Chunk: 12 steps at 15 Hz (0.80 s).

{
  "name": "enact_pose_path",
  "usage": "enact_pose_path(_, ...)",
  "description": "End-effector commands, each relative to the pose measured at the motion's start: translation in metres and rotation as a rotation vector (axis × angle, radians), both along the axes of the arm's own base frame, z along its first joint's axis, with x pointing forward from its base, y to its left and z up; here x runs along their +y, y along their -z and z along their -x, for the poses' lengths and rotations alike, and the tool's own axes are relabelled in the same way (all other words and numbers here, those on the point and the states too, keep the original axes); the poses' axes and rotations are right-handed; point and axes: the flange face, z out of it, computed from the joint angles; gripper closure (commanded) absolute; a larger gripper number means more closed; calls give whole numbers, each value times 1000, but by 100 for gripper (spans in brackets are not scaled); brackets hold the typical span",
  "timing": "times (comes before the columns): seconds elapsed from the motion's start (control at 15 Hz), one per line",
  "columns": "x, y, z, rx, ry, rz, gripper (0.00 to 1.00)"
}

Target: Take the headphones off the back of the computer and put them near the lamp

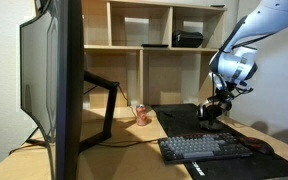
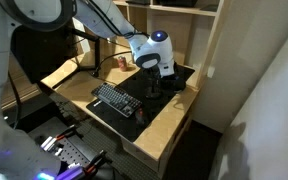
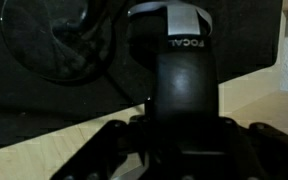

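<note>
The headphones (image 3: 179,60), clenched in the tool (image 3: 182,130), could swing into the near keyboard (image 1: 209,148) if moved abruptly.

We see free air over the keyboard (image 1: 204,148) and the black mat (image 1: 179,119), but the computer (image 1: 66,85) and its stand arm (image 1: 101,92) wall off one side and the shelf unit (image 1: 154,45) stands close behind. A small reddish object (image 1: 141,114) sits on the desk (image 1: 134,132) near the stand arm, and a tall wooden side panel (image 2: 221,60) stands at the desk's back corner. In the wrist view the band of the headphones (image 3: 179,70) fills the gap between the gripper (image 3: 181,138) fingers.
</note>
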Motion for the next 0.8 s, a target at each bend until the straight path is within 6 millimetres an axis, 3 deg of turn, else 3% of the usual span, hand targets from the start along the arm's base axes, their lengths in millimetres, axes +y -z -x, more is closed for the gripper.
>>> enact_pose_path(0.0,0,25,10,88,-48,-46,79)
enact_pose_path(0.6,-17,56,39,309,-63,-137,79)
enact_pose_path(0.73,-16,73,49,401,-82,-173,79)
